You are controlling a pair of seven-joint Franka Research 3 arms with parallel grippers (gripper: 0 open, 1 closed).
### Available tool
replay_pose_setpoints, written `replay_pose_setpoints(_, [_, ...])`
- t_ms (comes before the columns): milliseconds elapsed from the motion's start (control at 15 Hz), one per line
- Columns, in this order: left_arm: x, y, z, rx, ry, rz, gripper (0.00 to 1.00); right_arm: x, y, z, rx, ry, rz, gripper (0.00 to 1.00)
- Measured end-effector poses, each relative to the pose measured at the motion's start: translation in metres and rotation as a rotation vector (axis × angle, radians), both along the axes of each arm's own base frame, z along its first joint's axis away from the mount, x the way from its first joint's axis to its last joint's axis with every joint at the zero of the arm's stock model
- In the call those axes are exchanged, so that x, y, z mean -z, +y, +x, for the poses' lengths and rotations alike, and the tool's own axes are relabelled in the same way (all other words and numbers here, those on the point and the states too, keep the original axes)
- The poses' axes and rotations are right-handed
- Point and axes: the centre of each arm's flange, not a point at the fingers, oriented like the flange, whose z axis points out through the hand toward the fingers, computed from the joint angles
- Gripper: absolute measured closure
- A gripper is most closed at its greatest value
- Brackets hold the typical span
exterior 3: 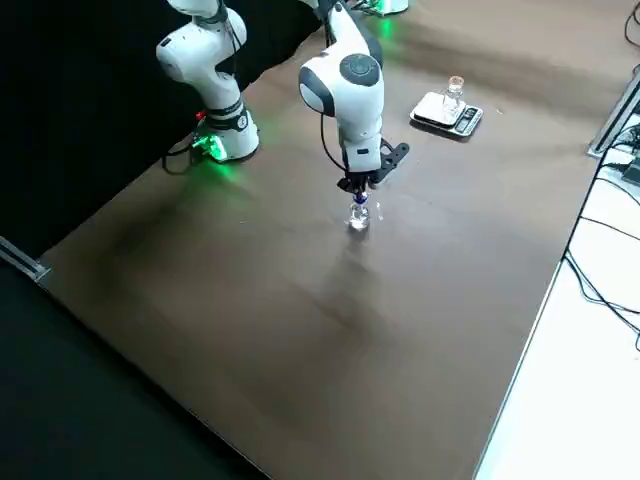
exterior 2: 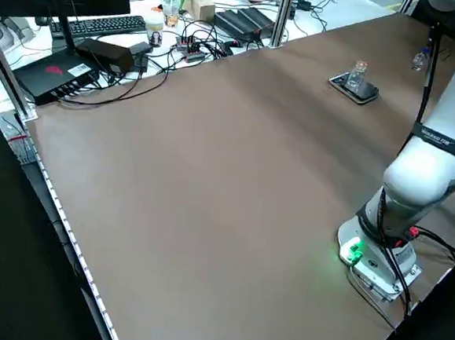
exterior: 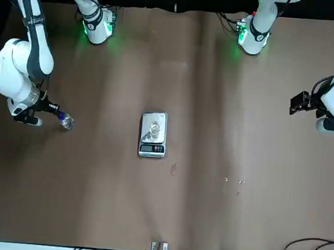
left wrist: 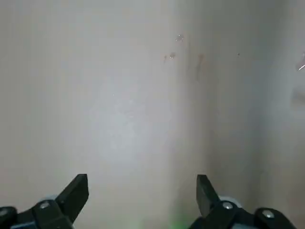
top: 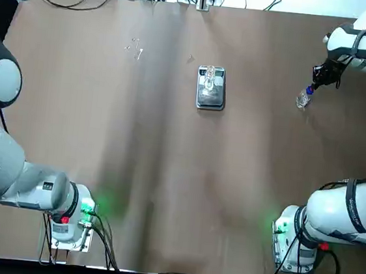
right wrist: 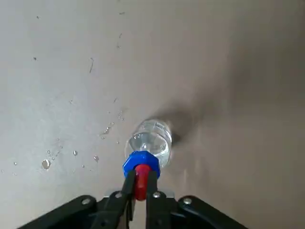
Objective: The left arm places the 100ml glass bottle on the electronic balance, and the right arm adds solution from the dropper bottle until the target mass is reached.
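Top and front views face opposite ways, sharing the electronic balance (top: 211,87) mid-table; side views oblique, wrists close-in.

Right hand (right wrist: 139,183) pinched; left hand (left wrist: 142,193) agape.

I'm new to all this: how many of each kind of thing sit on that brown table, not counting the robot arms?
Glass bottles: 1, the 100ml glass bottle on the balance.
Dropper bottles: 1, the dropper bottle in the right gripper.
Balances: 1, the electronic balance.
Total: 3.
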Motion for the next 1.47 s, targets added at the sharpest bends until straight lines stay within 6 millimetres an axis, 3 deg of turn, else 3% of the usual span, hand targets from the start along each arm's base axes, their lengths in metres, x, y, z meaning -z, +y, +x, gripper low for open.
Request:
replay_pose_setpoints(133, [0.000, -0.003, -0.001, 0.003, 0.001, 0.005, 0.00, 0.000, 0.001, 0.000, -0.001, 0.000, 0.000, 0.94])
replay_pose_setpoints(1467, [-0.003, 0.014, -0.002, -0.023, -0.006, 0.013, 0.00, -0.001, 0.002, 0.000, -0.004, 0.005, 0.001, 0.93])
